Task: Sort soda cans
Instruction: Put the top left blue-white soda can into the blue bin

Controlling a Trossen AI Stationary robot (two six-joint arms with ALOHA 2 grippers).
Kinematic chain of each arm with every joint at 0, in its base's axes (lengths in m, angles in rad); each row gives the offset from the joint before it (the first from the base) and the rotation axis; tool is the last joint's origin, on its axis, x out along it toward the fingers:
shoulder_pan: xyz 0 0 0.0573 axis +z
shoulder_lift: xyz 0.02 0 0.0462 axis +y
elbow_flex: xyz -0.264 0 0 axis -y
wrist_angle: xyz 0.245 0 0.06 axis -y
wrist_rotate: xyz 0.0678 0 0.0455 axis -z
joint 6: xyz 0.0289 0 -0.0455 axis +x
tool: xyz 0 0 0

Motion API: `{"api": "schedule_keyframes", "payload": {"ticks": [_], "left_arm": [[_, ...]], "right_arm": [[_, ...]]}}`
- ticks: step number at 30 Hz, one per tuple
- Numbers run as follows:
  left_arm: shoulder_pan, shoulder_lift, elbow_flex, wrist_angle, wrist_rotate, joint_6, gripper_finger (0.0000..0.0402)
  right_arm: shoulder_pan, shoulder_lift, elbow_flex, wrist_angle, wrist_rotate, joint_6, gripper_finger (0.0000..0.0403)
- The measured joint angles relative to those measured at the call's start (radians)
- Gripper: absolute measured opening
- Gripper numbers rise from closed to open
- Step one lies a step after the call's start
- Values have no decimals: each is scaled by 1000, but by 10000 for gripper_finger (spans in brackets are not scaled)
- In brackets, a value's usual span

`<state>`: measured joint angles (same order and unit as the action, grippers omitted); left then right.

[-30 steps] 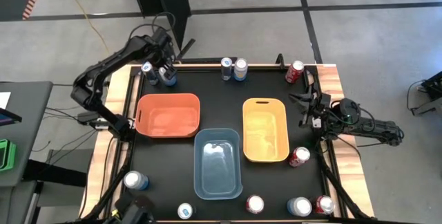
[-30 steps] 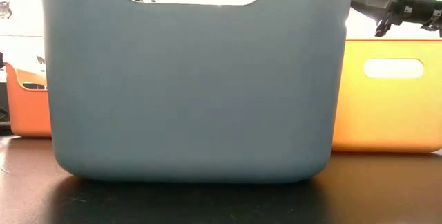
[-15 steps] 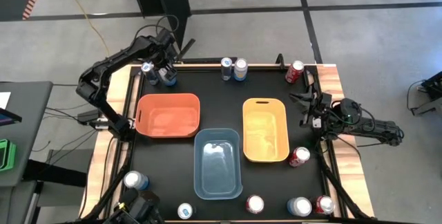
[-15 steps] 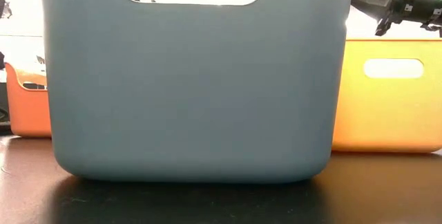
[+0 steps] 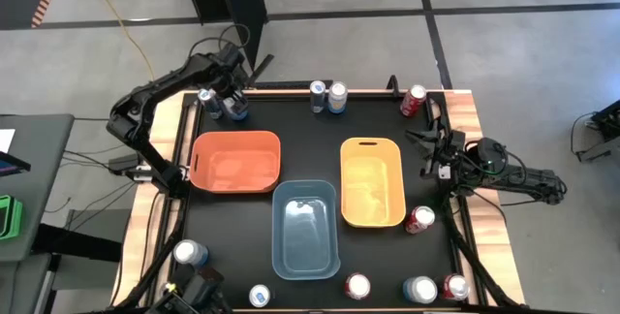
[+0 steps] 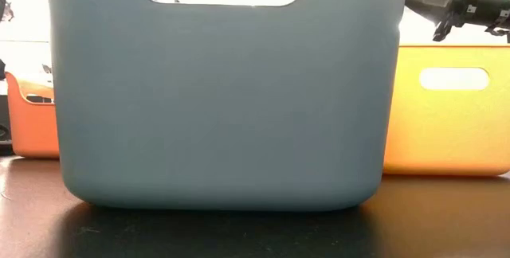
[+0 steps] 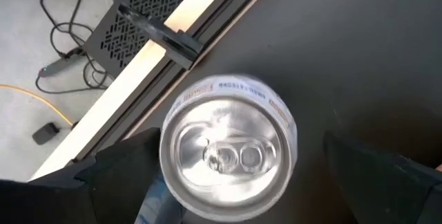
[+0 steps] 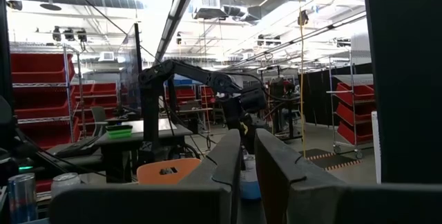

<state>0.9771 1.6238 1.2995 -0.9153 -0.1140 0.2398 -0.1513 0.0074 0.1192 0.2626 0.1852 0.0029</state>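
L gripper (image 5: pixel 231 101) is up at the far-left corner of the table (image 5: pixel 310 149), right over a pair of cans there. From its wrist cam I'm looking straight down on the silver top of one can (image 7: pixel 228 151), w/ the two dark fingers (image 7: pixel 121 172) spread wide either side of it and not touching, so the jaws are released around it, not clenched. A 2nd can (image 5: pixel 206 97) stands just beside it, nearer the table edge.

R gripper (image 5: pixel 426 149) hangs at the right edge of the table, beside the yellow bin (image 5: pixel 372 182), fingers nearly closed and holding nothing. It waits there.

Rest of the soda cans are scattered round the rim:
- two together at the far edge, mid-table (image 5: pixel 327 96)
- a red one at the far-right corner (image 5: pixel 414 101)
- a red one lying just off the yellow bin's near-right corner (image 5: pixel 419 219)
- three along the near edge at right (image 5: pixel 420 289)
- one near-centre at the front edge (image 5: pixel 259 296)
- one at the near-left (image 5: pixel 190 253)

Orange bin (image 5: pixel 235 162), blue bin (image 5: pixel 305 229) and yellow bin all sit mid-table; no cans visible in any of them. Low cam is mostly filled by the blue bin's wall (image 6: pixel 223 99).
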Motion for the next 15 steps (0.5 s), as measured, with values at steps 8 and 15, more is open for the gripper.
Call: {"api": "schedule_keyframes", "payload": {"ticks": [8, 15], "left_arm": [[0, 0, -33, 21, 3, 7, 399], [1, 0, -48, 24, 27, 25, 398]], "right_arm": [[0, 0, 0, 0, 0, -1, 62], [0, 0, 0, 0, 0, -1, 62]]}}
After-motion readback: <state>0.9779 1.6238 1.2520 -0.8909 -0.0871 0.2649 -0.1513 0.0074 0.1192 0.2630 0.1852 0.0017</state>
